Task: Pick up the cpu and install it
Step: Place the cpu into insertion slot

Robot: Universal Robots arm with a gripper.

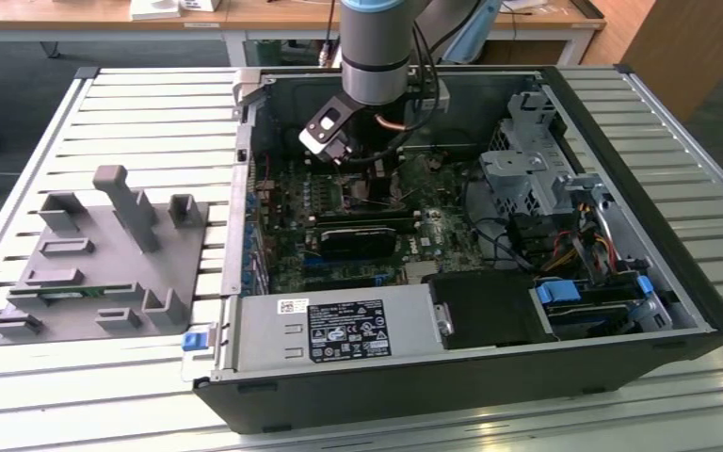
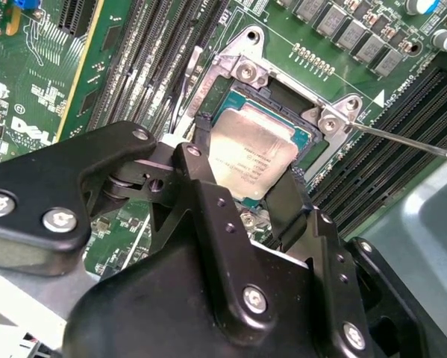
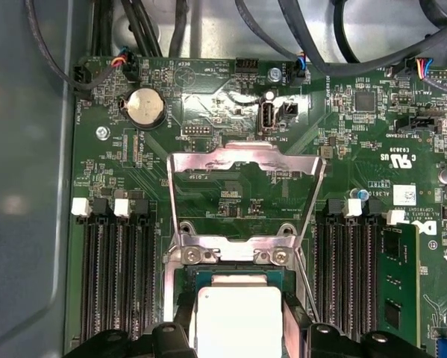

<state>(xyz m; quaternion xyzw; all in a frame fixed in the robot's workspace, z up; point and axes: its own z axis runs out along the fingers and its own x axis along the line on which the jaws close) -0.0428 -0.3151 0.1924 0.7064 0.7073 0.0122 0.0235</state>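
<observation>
In both wrist views the cpu (image 2: 249, 153) (image 3: 238, 324), a flat square chip with a shiny silver top, lies level over the dark socket (image 2: 283, 93) on the green motherboard. My gripper (image 2: 245, 179) (image 3: 239, 309) stands over it with one black finger against each of two opposite edges, shut on the chip. Whether the chip rests fully in the socket I cannot tell. In the exterior view the gripper (image 1: 364, 169) reaches down into the open computer case (image 1: 663, 282) over the board.
The socket's metal load plate (image 3: 242, 160) is swung open, its thin lever (image 2: 402, 138) beside it. Memory slots flank the socket, with a green memory stick (image 3: 398, 283) in one. A grey fixture (image 1: 98, 254) sits at the exterior view's left; power supply (image 1: 330, 330) and drive cage (image 1: 531, 169) crowd the case.
</observation>
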